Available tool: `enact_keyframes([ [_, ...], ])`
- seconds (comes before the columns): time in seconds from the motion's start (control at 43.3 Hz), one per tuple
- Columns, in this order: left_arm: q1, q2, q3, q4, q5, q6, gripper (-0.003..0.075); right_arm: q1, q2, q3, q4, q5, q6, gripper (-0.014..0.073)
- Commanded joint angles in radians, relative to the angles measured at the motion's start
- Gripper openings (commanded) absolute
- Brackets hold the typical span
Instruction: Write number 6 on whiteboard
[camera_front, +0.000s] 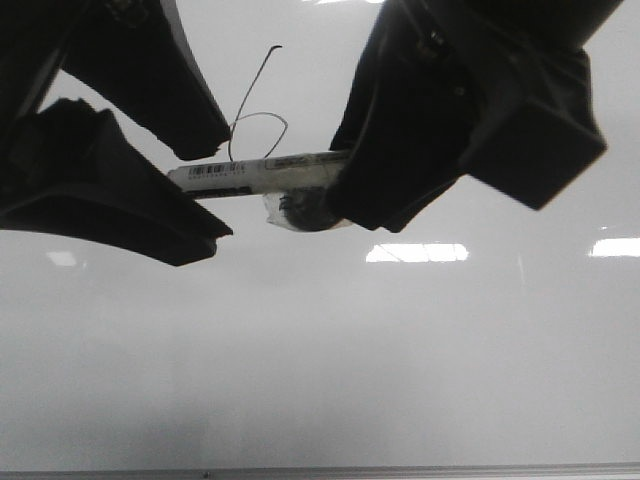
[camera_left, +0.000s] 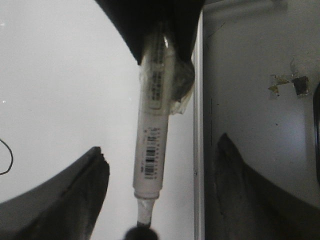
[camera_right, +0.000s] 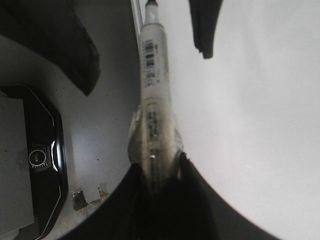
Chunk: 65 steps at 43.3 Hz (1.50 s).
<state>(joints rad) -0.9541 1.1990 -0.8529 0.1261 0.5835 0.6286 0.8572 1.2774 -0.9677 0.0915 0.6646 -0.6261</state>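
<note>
Front view: the large glossy pale grey-white whiteboard (camera_front: 320, 360) filled the frame, a thin frame edge along 6 o'clock, bright rectangular glare patches toward 3 o'clock. The thin black hand-drawn number 6 (camera_front: 255, 105) sat at about 11 o'clock from centre: a tall slanted stem hooked at the top, with a small rounded loop at its foot. The loop's lower edge lay just above the white cylindrical marker pen (camera_front: 262, 174), which bore a barcode label and lay nearly level across the board.

The right gripper (camera_front: 345, 190), a black mass entering from 1 o'clock, was clenched on the pen's rear end; clear crumpled tape was wrapped around the barrel at that grasp. In the right wrist view the right gripper (camera_right: 160, 175) had its dark fingers (camera_right: 187, 200) closed on both sides of the barrel (camera_right: 152, 100).

The left gripper (camera_front: 205, 185) came in from 9 o'clock with its two black fingers (camera_front: 190, 125) spread apart, one above and one below the pen's tip end. Whether either finger touched the barrel could not be told. In the left wrist view the pen (camera_left: 152, 145) ran down between the left gripper's (camera_left: 165, 195) two widely separated fingers (camera_left: 75, 200), beside the board's pale frame strip (camera_left: 198, 125); a small arc of the numeral (camera_left: 6, 157) showed at the 9 o'clock edge.
</note>
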Motion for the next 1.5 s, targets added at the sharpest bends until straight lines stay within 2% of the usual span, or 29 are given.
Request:
enact_keyframes([
  [0.0,-0.006,-0.020,-0.036,0.006,-0.097,-0.003,0.0417,0.001,-0.035,-0.025,-0.008,-0.055,-0.013,-0.0059],
  [0.716,-0.006,-0.018,-0.036,0.006,-0.136,-0.003,0.0011,0.001,-0.035,-0.025,-0.001,-0.087,-0.013,-0.0046],
  [0.762,-0.006,-0.018,-0.036,0.006,-0.136,-0.003,0.0001,0.001,-0.035,-0.025,-0.001,-0.096,-0.013,-0.0016],
  [0.831,-0.006,-0.018,-0.036,0.006,-0.136,-0.003,0.0000,0.001,-0.035,-0.025,-0.001,-0.106,-0.013,0.0083],
  [0.97,-0.006,-0.018,-0.036,0.006,-0.136,-0.003,0.0000,0.000,-0.035,-0.025,-0.001,-0.107,-0.012,0.0400],
  [1.062,-0.004,-0.018,-0.036,0.006,-0.136,-0.003,0.0000,0.000,-0.035,-0.025,-0.001,-0.113,-0.001,0.0554],
  [1.132,-0.004,-0.018,-0.036,0.006,-0.136,-0.003,-0.0001,-0.005,-0.039,-0.025,-0.001,-0.123,0.007,0.0593],
  [1.27,0.014,-0.020,-0.032,0.006,-0.130,-0.018,-0.0001,-0.023,-0.071,-0.025,-0.003,-0.122,0.026,0.0593],
  [1.478,0.164,-0.069,-0.019,-0.034,-0.118,-0.151,-0.0001,-0.201,-0.188,0.012,-0.013,-0.074,0.183,0.0590],
])
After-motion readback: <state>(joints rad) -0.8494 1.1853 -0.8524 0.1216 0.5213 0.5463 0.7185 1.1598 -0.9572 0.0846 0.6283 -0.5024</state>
